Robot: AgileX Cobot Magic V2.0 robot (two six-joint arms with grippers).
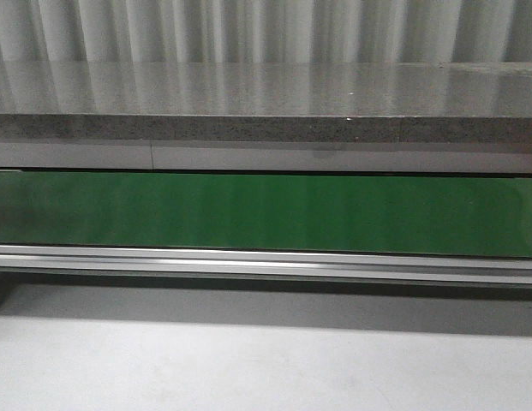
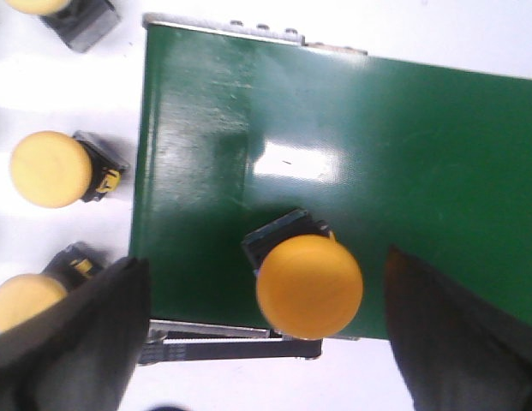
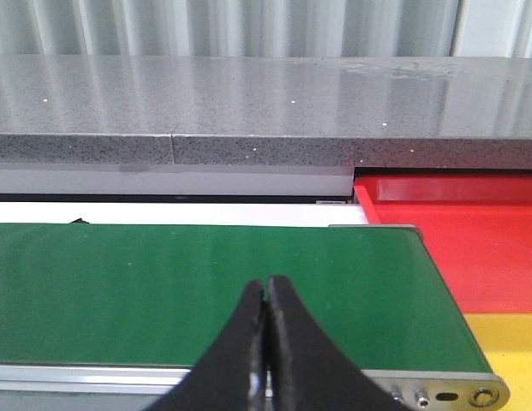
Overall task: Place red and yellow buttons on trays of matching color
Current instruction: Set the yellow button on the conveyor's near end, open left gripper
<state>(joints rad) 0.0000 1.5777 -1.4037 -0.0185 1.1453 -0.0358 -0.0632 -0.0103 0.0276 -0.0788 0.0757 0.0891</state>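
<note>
On the green belt point(image 2: 403, 154), a yellow button point(image 2: 308, 285) sits between the spread left claw point(image 2: 266, 334); right claw point(image 3: 264, 342) pressed together.

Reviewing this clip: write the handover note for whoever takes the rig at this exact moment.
Left gripper: open, fingers either side of a yellow button standing on the green belt near its end; not yet closed on it.
Right gripper: shut, empty, above the belt's other end.
Three more yellow buttons sit on the white surface beside the belt, in the left wrist view.
Red tray and yellow tray lie past the belt end on the right arm's side; no buttons show on the visible parts.
No red buttons are in view.
Left to do: grasp the belt button and carry it to the yellow tray.
</note>
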